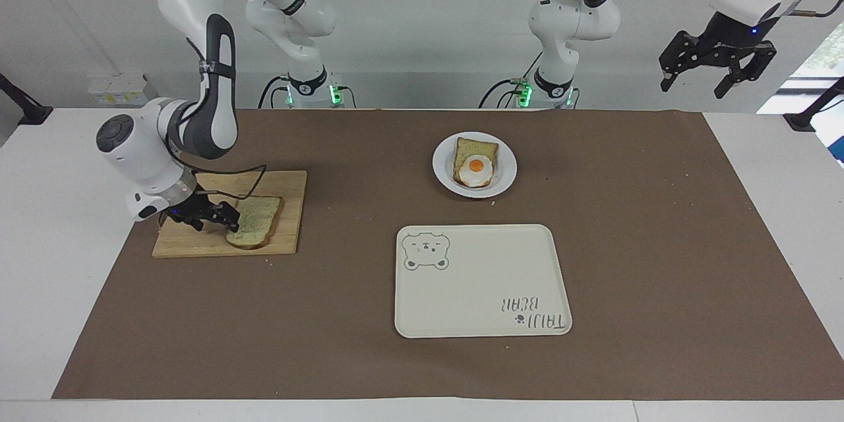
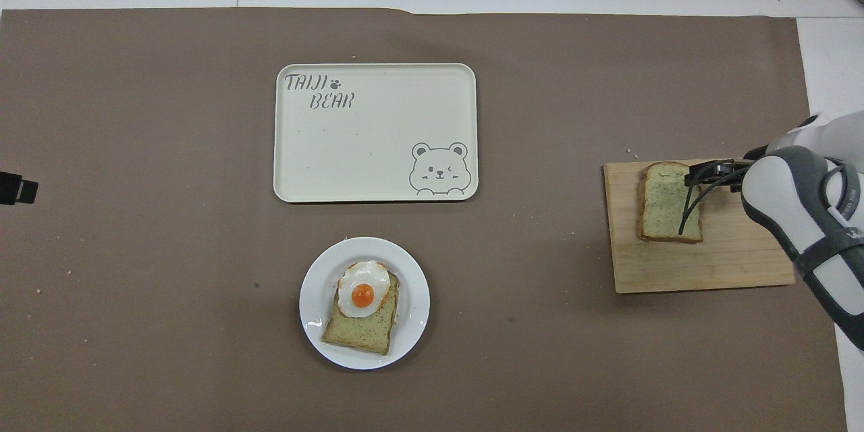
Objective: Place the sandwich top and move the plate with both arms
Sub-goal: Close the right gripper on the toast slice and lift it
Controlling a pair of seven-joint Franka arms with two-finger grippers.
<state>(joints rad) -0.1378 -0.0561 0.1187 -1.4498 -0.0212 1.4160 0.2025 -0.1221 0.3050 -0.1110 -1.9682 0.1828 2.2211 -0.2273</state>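
Right hand (image 1: 210, 216) low over the wooden cutting board (image 1: 198, 245), fingers spread apart, tips just beside the edge of the sandwich top (image 1: 254, 229) on the side toward the right arm's end of the bench; contact not certain. Nothing held. Left hand (image 1: 717, 64) parked high above the left arm's end of the bench, fingers apart, empty, waiting.

Sandwich top lying flat on the board, toward the right arm's end of the bench. Plate (image 1: 442, 168) near the robots at mid-bench, carrying a bread slice with a fried egg (image 1: 476, 170). Cream bear tray (image 1: 481, 280) farther from the robots than the plate, bare.

Probably light, soft and crumbly; likely to sag or tear if pinched hard or lifted by one corner. Best taken across the crust edges, with gentle pressure, kept level. Plate glossy and likely slippery; a rim hold from each side seems wise.

Board surface close under the fingers, so little room to slip beneath the slice. Open brown mat (image 1: 369, 224) between board and plate, nothing standing in the way. Egg domed, so the slice may rock when set down.
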